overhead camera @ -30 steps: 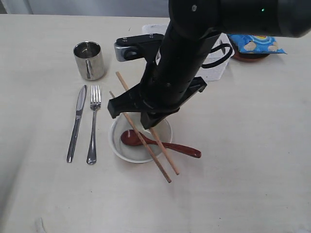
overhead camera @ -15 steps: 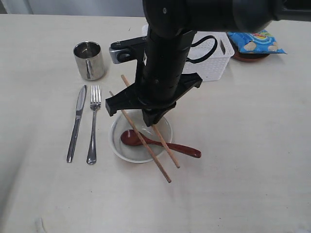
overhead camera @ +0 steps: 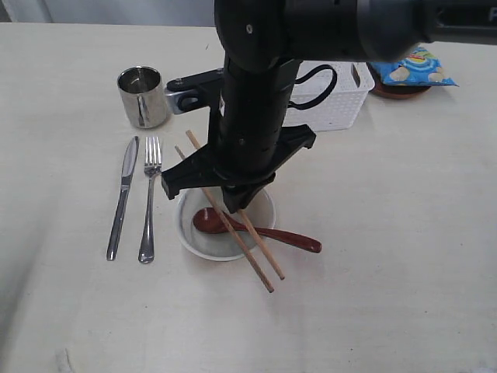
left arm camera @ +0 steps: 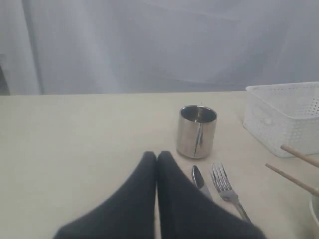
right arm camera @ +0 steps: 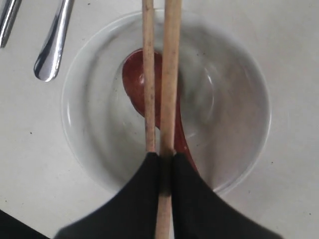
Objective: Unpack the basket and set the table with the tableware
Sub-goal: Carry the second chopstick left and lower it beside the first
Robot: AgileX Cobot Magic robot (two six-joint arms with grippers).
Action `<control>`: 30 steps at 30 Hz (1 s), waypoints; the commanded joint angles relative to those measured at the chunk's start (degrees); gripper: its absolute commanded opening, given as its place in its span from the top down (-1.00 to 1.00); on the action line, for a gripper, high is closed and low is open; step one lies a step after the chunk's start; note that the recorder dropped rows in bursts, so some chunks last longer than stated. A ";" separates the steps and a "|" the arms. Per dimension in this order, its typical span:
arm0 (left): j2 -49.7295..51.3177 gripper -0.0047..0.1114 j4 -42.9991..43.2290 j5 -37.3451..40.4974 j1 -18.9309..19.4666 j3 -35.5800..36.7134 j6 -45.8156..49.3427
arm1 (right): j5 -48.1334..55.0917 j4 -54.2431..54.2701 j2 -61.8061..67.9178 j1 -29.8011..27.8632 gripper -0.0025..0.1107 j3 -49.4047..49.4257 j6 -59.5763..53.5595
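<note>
R jaws tight on one chopstick over bowl [right arm camera: 234, 99] w/ spoon [right arm camera: 132, 74]; L jaws pressed together away from cup [left arm camera: 197, 132]

No text, label or number can be read anywhere.

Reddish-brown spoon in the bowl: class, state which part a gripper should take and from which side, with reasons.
Best take the reddish-brown spoon by the handle end beyond the bowl rim, coming from above with jaws across the handle. That end is slim and uncovered; the chopsticks cross its middle and the scoop lies inside the bowl.
</note>
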 commanded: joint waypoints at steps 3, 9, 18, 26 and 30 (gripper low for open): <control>-0.21 0.92 -0.34 -0.61 -0.06 0.16 0.02 | -1.48 -0.68 0.46 0.05 0.96 -0.32 0.12; -0.21 0.92 -0.34 -0.61 -0.06 0.16 0.02 | -1.62 -1.38 0.92 0.05 0.96 -0.32 0.12; -0.21 0.92 -0.34 -0.61 -0.06 0.16 0.02 | -3.33 -1.71 1.71 0.05 0.96 -0.32 0.12; -0.21 0.92 -0.34 -0.61 -0.06 0.16 0.02 | -3.09 -1.71 2.85 0.05 0.96 -0.32 0.12; -0.21 0.92 -0.34 -0.61 -0.06 0.16 0.02 | -3.09 -1.83 3.13 0.05 0.96 -0.32 0.12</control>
